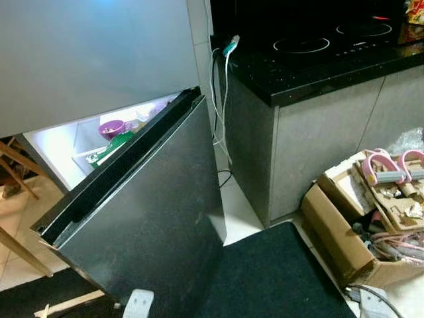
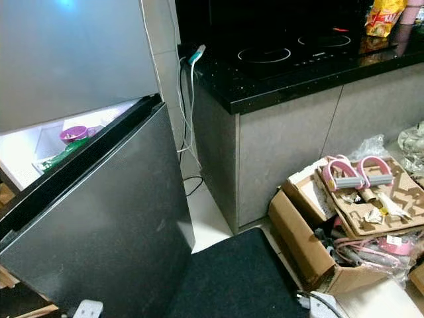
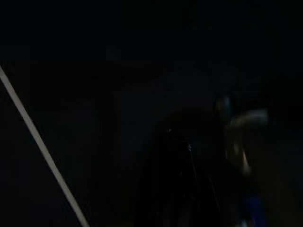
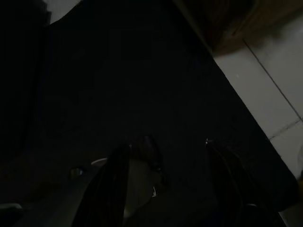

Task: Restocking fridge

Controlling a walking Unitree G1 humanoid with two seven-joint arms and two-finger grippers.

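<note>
The grey fridge's lower door point(image 1: 149, 218) stands partly open, and the lit compartment point(image 1: 63, 142) shows through the gap. Inside sit a purple bowl point(image 1: 111, 127) and a green packet point(image 1: 114, 146). The upper fridge door point(image 1: 93, 53) is closed. Both arms hang low: a bit of the left arm point(image 1: 138, 303) shows at the foot of the door and a bit of the right arm point(image 1: 371, 301) near the box. In the right wrist view my right gripper point(image 4: 176, 143) hangs open over the black mat point(image 4: 142, 71), holding nothing. The left wrist view is very dark; my left gripper point(image 3: 177, 156) is barely made out.
A black floor mat point(image 1: 278, 278) lies in front of the grey counter cabinet point(image 1: 318, 146) with its black induction hob point(image 1: 331, 40). An open cardboard box point(image 1: 338, 232) of pink items and packing stands at the right. Cables point(image 1: 222, 99) hang between fridge and counter. A snack bag point(image 2: 381, 16) sits on the counter.
</note>
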